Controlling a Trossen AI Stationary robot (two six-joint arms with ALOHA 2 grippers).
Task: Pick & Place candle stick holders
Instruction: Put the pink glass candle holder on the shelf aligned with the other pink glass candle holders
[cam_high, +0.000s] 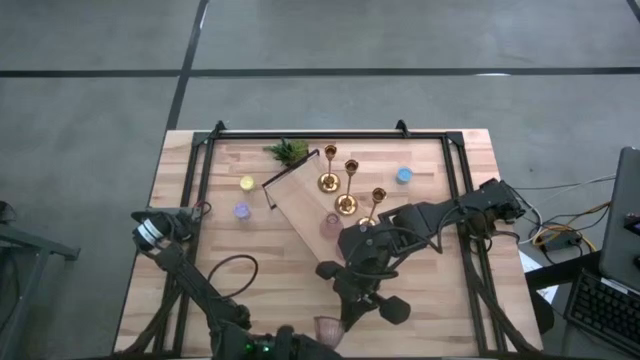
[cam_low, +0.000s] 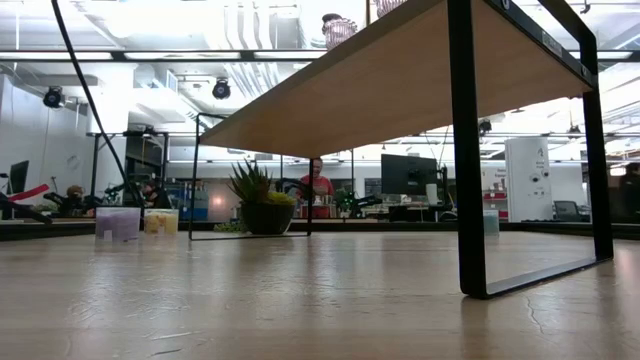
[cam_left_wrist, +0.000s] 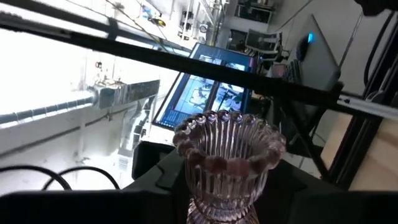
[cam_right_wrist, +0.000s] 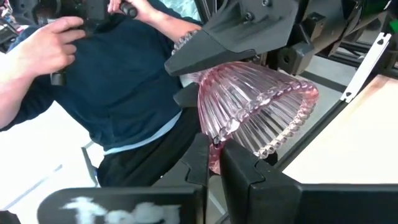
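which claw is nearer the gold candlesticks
Right. The right claw sits just in front of the candlesticks; the left claw is farther off, at the table's front edge, holding a cup.

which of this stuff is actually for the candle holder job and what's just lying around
Job: gold candlesticks; pink cup on shelf; held pink cup in left gripper, right gripper beside it.
Lying about: yellow tealight; purple tealight; blue tealight; potted plant.
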